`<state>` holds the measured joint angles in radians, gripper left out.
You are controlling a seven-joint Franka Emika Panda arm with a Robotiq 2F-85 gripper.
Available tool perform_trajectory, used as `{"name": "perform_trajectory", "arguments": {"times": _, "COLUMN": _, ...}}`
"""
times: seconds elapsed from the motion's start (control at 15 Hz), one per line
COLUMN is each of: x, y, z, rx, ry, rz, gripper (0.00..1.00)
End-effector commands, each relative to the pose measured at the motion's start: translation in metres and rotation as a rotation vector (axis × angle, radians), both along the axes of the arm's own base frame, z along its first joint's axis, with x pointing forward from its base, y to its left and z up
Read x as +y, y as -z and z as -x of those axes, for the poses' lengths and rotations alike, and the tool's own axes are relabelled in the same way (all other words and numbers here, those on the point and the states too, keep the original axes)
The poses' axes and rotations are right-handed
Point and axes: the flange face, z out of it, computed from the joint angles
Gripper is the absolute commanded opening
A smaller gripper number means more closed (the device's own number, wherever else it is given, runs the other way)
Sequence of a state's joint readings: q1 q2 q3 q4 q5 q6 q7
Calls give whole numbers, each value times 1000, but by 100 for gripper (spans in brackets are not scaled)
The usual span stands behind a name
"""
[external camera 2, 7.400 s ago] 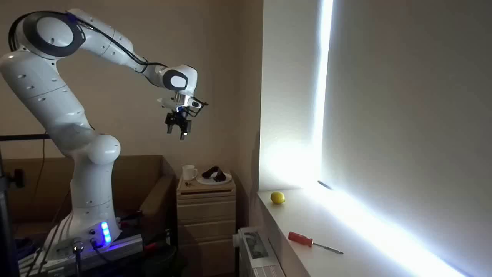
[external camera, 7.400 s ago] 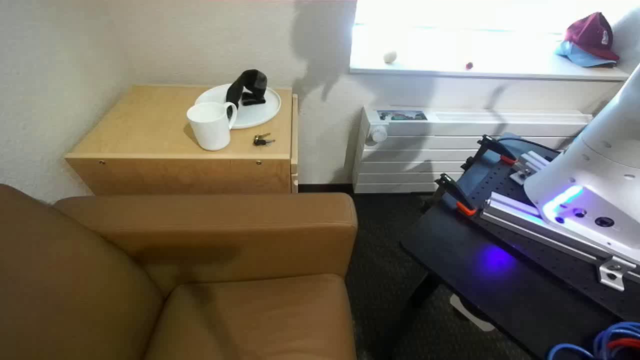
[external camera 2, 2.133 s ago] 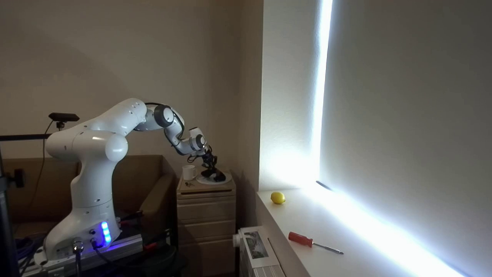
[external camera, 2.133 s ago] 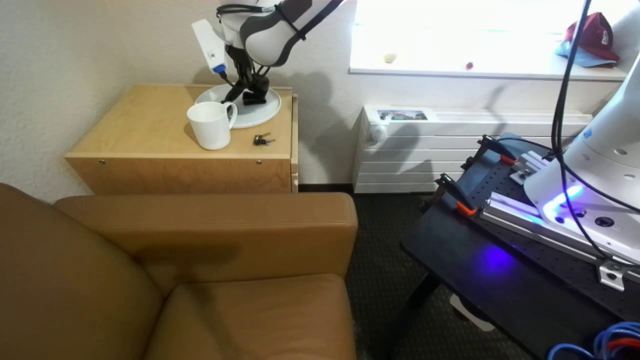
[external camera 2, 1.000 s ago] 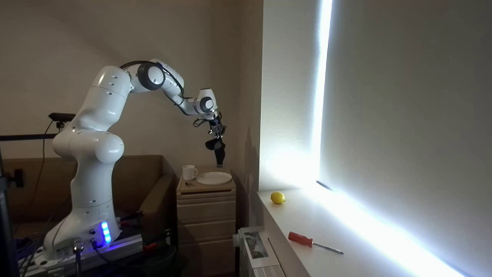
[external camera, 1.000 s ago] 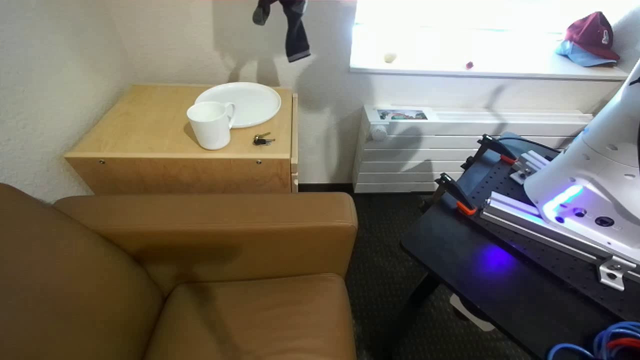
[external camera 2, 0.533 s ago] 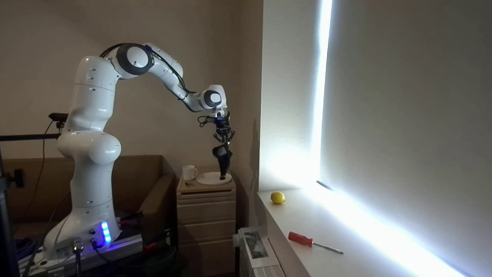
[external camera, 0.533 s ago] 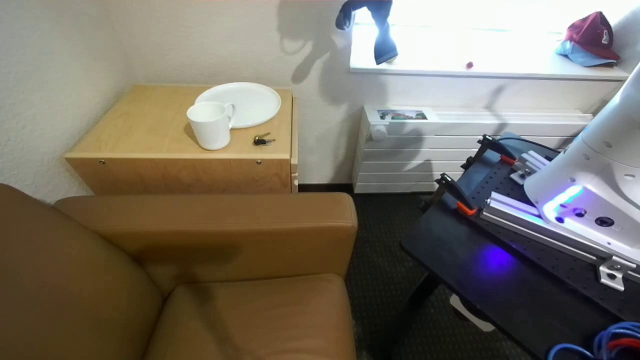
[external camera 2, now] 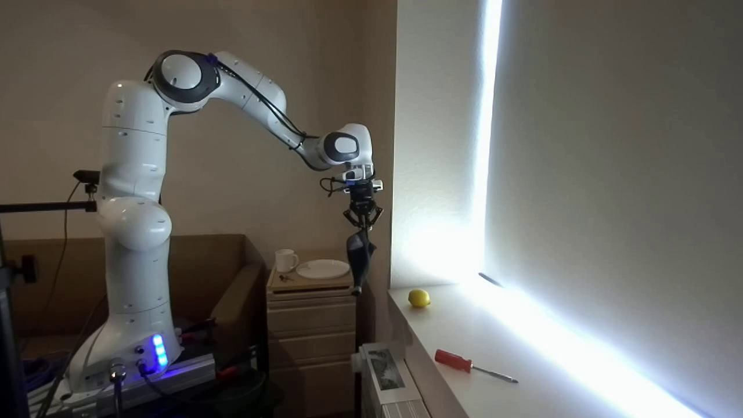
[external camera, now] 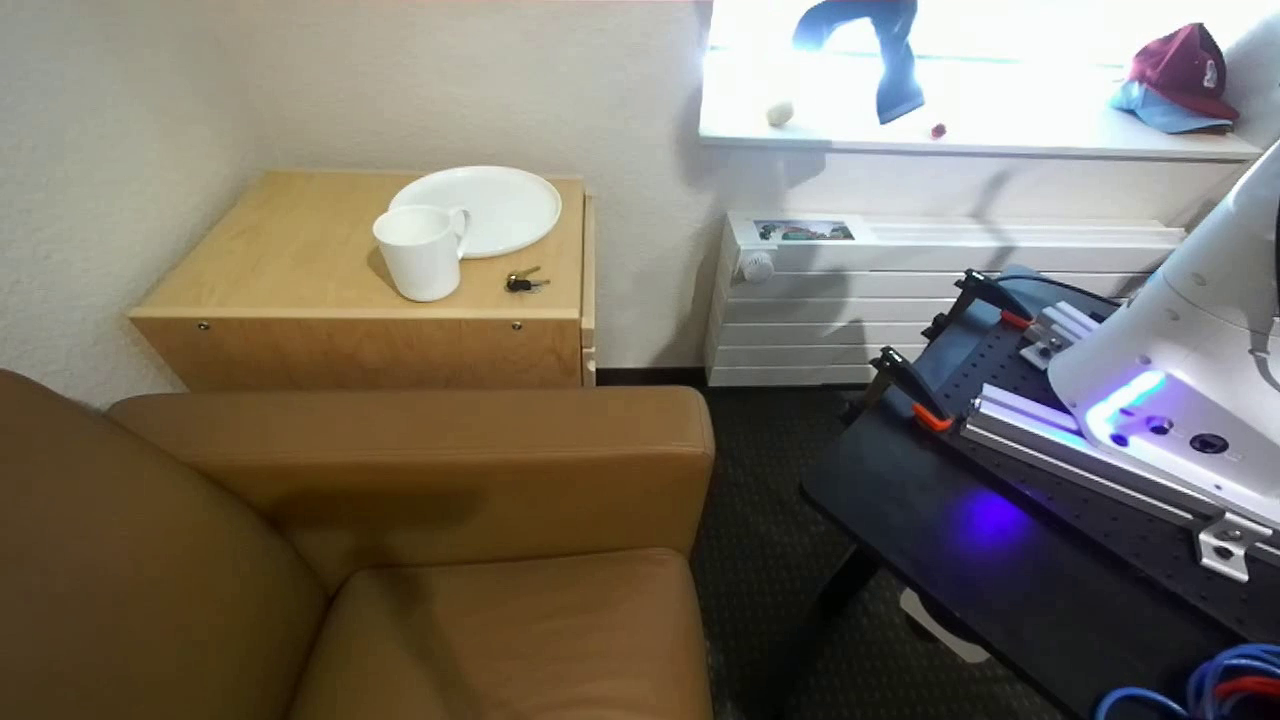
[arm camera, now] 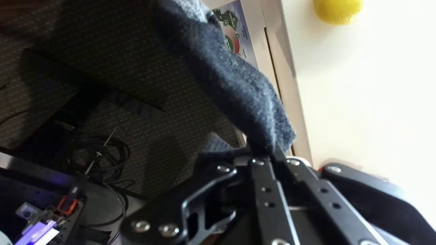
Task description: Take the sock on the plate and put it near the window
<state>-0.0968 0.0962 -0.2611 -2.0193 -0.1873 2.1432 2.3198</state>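
Sock [arm camera: 235,78] of soft, fuzzy, dark blue-grey knit, pinched tight in the black, jointed metal hand [external camera 2: 363,225] and hanging in mid-air, draped in a limp arch. Near the smooth, white windowsill [external camera 2: 441,325], beside its edge in the wrist view, and seen against the glaring window [external camera: 1010,30] in an exterior view. Well apart from the flat, round, white plate [external camera: 505,215] with low rim. Near that plate, on the pale, wood-grained surface [external camera: 290,235], a cylindrical white mug [external camera: 418,255] with looped handle and small metal keys [external camera: 520,284]. On the windowsill, a rounded yellow lemon [external camera 2: 419,298] and a red-handled screwdriver [external camera 2: 458,362] with slender metal shaft.
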Motion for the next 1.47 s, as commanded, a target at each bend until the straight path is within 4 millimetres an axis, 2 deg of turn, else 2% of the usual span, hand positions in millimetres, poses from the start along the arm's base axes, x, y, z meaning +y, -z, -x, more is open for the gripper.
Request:
{"name": "perform_trajectory", "arguments": {"times": 0.0, "x": 1, "y": 0, "z": -1, "rx": 0, "ry": -2, "rz": -1, "gripper": 1}}
{"name": "perform_trajectory", "arguments": {"times": 0.07, "x": 12, "y": 10, "z": -10, "rx": 15, "ry": -11, "rz": 18, "gripper": 1}}
{"name": "perform_trajectory", "arguments": {"times": 0.2, "x": -9, "y": 32, "z": -40, "rx": 10, "ry": 127, "rz": 91, "gripper": 1}}
{"name": "perform_trajectory", "arguments": {"times": 0.27, "x": -30, "y": 38, "z": -56, "rx": -2, "ry": 178, "rz": 96, "gripper": 1}}
{"name": "perform_trajectory", "arguments": {"times": 0.53, "x": -83, "y": 50, "z": -92, "rx": -54, "ry": 386, "rz": 147, "gripper": 1}}
{"name": "perform_trajectory", "arguments": {"times": 0.6, "x": -104, "y": 45, "z": -97, "rx": -72, "ry": 412, "rz": 172, "gripper": 1}}
{"name": "perform_trajectory", "arguments": {"times": 0.73, "x": -138, "y": 53, "z": -105, "rx": -94, "ry": 508, "rz": 172, "gripper": 1}}
{"name": "perform_trajectory", "arguments": {"times": 0.93, "x": -189, "y": 67, "z": -108, "rx": -136, "ry": 663, "rz": 155, "gripper": 1}}
{"name": "perform_trajectory", "arguments": {"times": 1.07, "x": -227, "y": 85, "z": -103, "rx": -161, "ry": 759, "rz": 144, "gripper": 1}}
{"name": "perform_trajectory", "arguments": {"times": 1.13, "x": -248, "y": 95, "z": -97, "rx": -179, "ry": 804, "rz": 139, "gripper": 1}}
{"name": "perform_trajectory", "arguments": {"times": 1.27, "x": -277, "y": 116, "z": -74, "rx": -210, "ry": 908, "rz": 128, "gripper": 1}}
{"name": "perform_trajectory", "arguments": {"times": 1.4, "x": -288, "y": 134, "z": -50, "rx": -245, "ry": 1017, "rz": 120, "gripper": 1}}
